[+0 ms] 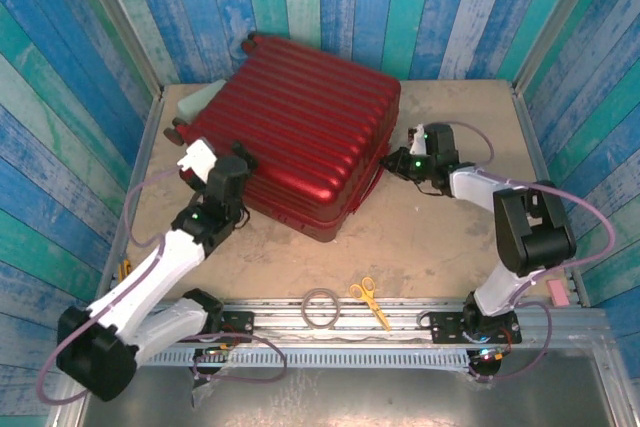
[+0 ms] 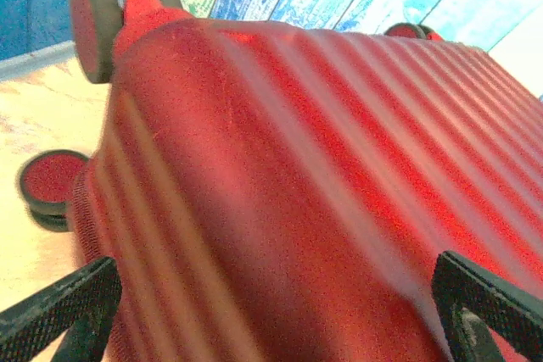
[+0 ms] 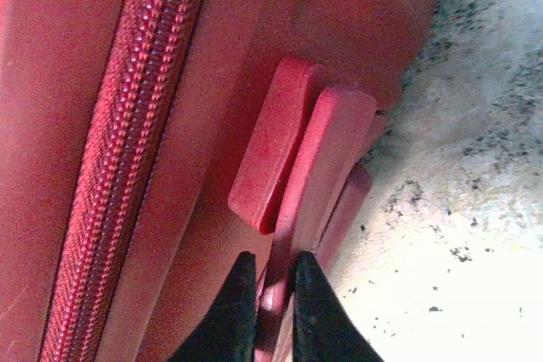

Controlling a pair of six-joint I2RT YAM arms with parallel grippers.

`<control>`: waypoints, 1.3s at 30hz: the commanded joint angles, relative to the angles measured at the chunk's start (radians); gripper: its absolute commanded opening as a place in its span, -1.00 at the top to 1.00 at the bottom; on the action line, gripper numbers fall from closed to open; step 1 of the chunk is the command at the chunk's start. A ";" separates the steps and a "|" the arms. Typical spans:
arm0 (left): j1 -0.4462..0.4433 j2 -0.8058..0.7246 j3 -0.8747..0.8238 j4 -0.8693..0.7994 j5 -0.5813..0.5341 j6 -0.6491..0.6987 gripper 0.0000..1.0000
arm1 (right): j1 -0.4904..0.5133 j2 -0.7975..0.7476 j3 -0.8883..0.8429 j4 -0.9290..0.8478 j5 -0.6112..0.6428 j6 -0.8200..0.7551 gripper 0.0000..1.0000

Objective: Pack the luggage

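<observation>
The closed red luggage (image 1: 300, 127) lies flat on the tabletop (image 1: 430, 257), toward the far left. The left fingers (image 2: 68, 307) are released and spread wide at its near left corner. The right fingers (image 3: 242, 307) are clenched on a thin red tab (image 3: 274, 294) on its right side, beside the zipper (image 3: 127, 167).

White shells are covering the left arm (image 1: 150, 282) and right arm (image 1: 478, 187), black housings their joints. Lilac cables (image 1: 131, 209) are looping back from each wrist; green lights (image 1: 416, 161) are glowing behind the black fingers (image 3: 233, 311).
</observation>
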 commanded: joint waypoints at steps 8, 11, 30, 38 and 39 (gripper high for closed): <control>0.108 0.289 0.009 0.027 0.251 0.092 -0.96 | 0.166 -0.181 -0.280 -0.059 0.189 0.017 0.99; 0.107 0.372 0.066 0.031 0.311 0.111 -0.97 | 0.211 -0.247 -0.330 -0.042 0.250 0.069 0.99; 0.107 0.404 0.409 -0.120 0.397 0.476 -1.00 | 0.366 -0.483 -0.309 -0.241 0.333 0.067 -0.12; -0.036 -0.020 0.465 -0.400 0.497 0.651 -0.78 | 0.280 -0.855 -0.201 -0.671 0.718 -0.139 -0.45; -0.122 -0.023 0.496 -0.458 0.464 0.660 -0.76 | 0.245 -0.899 -0.198 -0.675 0.733 -0.168 -0.50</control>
